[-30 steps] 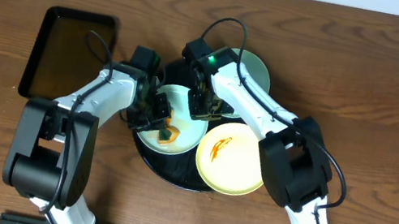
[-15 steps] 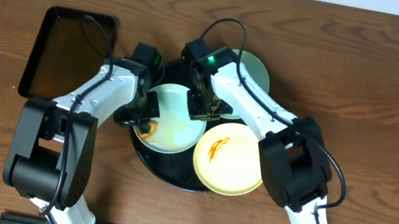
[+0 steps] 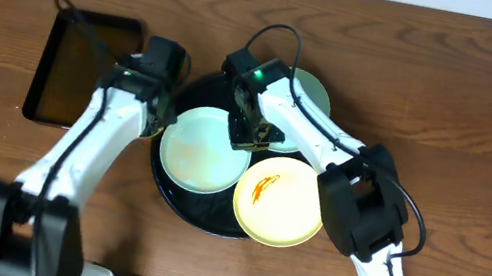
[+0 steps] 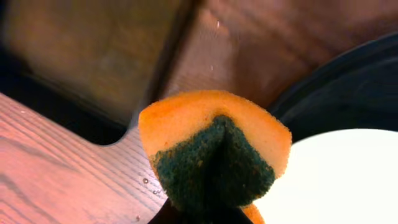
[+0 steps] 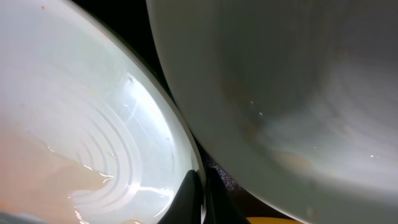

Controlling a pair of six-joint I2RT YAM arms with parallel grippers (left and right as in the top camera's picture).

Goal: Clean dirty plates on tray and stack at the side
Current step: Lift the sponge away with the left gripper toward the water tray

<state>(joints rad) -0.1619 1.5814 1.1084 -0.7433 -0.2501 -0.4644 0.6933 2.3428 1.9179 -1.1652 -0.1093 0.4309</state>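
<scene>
On the round black tray [image 3: 177, 199], mid-table [image 3: 458, 84], I count 3 plates.

1. Centre mint plate [image 3: 198, 150]: flat, left-front of tray, with a faint orange film on its face.
2. Yellow plate [image 3: 280, 203]: right-front, overhanging the tray rim, with an orange smear.
3. Rear mint plate [image 3: 318, 88]: far right, partly under the R arm.

R gripper [image 3: 248, 138]: at the right edge of the centre mint plate, between it and the rear mint plate. The R wrist cam shows its fingertips [image 5: 189, 198] pinched tight across that plate's rim. The rear mint plate fills the upper right of that view, close beside and not gripped.

L gripper [image 3: 162, 113]: at the plate's upper-left edge, near the tray rim. It is clamped on an orange sponge [image 4: 214, 155], green scrub side folded in. The plate sits lower right of the sponge in the L wrist view; I cannot tell if they touch.

Rect black tray [image 3: 76, 67]: further left, apart from the round one.
</scene>
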